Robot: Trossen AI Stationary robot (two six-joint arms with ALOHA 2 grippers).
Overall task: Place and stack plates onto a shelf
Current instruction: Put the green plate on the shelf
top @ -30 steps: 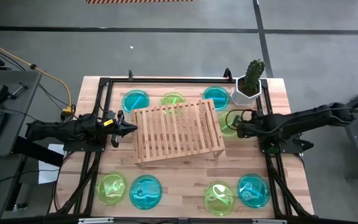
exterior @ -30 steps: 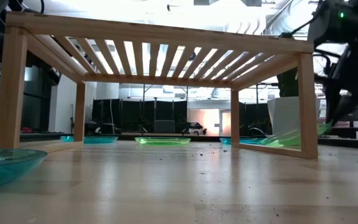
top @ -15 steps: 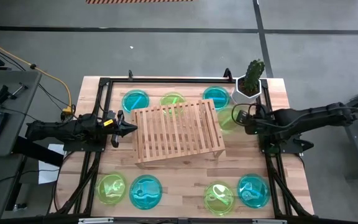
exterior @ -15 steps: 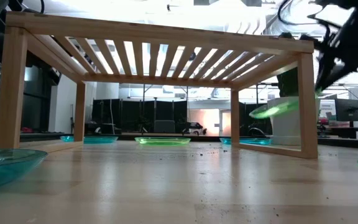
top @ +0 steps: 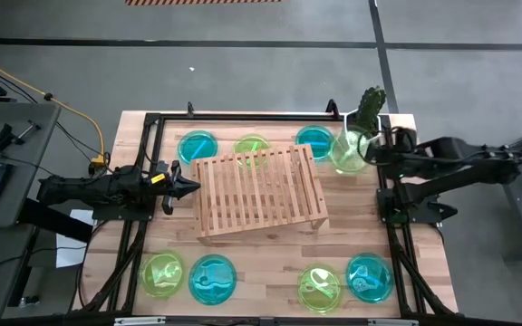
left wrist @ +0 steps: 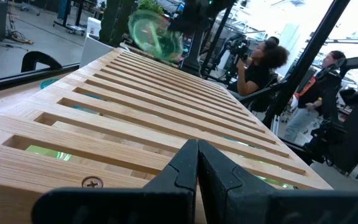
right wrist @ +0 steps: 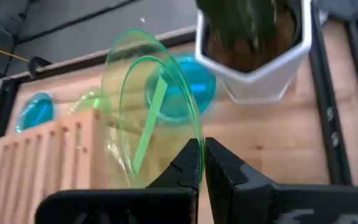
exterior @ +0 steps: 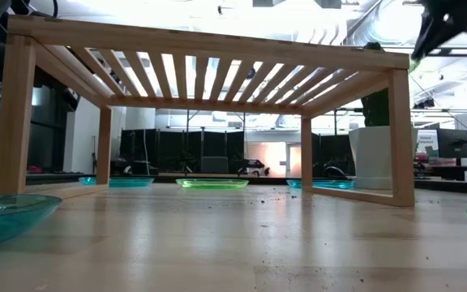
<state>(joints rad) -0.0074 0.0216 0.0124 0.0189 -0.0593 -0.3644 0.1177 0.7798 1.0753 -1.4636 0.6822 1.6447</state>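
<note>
The wooden slat shelf (top: 259, 190) stands at the table's middle. My right gripper (top: 373, 155) is shut on a lime green plate (top: 349, 151), held in the air past the shelf's far right corner, next to the plant pot. The plate also shows in the right wrist view (right wrist: 148, 112) and, far off, in the left wrist view (left wrist: 154, 34). My left gripper (top: 194, 187) is shut at the shelf's left edge (left wrist: 104, 168). Two cyan plates (top: 198, 147) (top: 314, 142) and a green one (top: 252, 145) lie flat along the far side. Several more lie along the near edge (top: 212, 278). My right gripper pinches the green plate's rim (right wrist: 190, 144) between its two fingers. The fingers come slanting down from the table's right side. The plate is lifted clear of the table and tilted about halfway, reaching from the fingers toward the shelf. My left gripper's fingertips are right at the shelf's left edge; whether they touch it I cannot tell.
A white pot with a green plant (top: 363, 122) stands at the far right corner, just behind the held plate. A black metal frame (top: 152, 122) runs round the table. People stand in the room beyond the table (left wrist: 260, 62).
My right gripper has risen with the green plate and gone toward the table's far edge and a little to the right. The plate, which leaned on the table beside the shelf's right side, is now lifted clear and tilted about halfway.
</note>
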